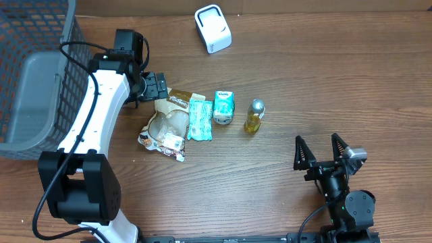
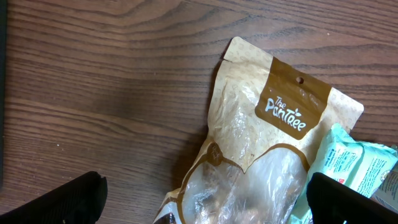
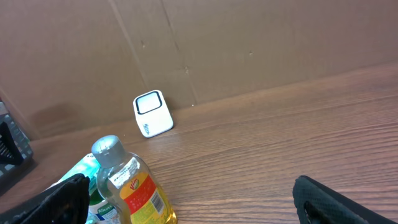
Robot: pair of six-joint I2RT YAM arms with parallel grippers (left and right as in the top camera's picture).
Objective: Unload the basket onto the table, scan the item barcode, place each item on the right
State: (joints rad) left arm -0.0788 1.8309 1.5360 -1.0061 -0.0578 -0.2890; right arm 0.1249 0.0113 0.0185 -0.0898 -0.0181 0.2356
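A row of items lies mid-table: a brown-and-clear snack bag (image 1: pixel 167 121) (image 2: pixel 261 143), a teal wipes pack (image 1: pixel 200 118) (image 2: pixel 348 162), a teal carton (image 1: pixel 224 106) and a small bottle of yellow liquid (image 1: pixel 254 116) (image 3: pixel 130 186). The white barcode scanner (image 1: pixel 212 28) (image 3: pixel 153 113) stands at the back. My left gripper (image 1: pixel 156 86) (image 2: pixel 205 202) hovers open just above the top end of the snack bag, holding nothing. Near the front right, my right gripper (image 1: pixel 318 150) (image 3: pixel 193 205) is open and empty, facing the bottle and the scanner.
A dark wire basket (image 1: pixel 27 81) with a grey inner bin stands at the far left. A cardboard wall (image 3: pixel 249 43) closes off the back of the wooden table (image 1: pixel 324 74).
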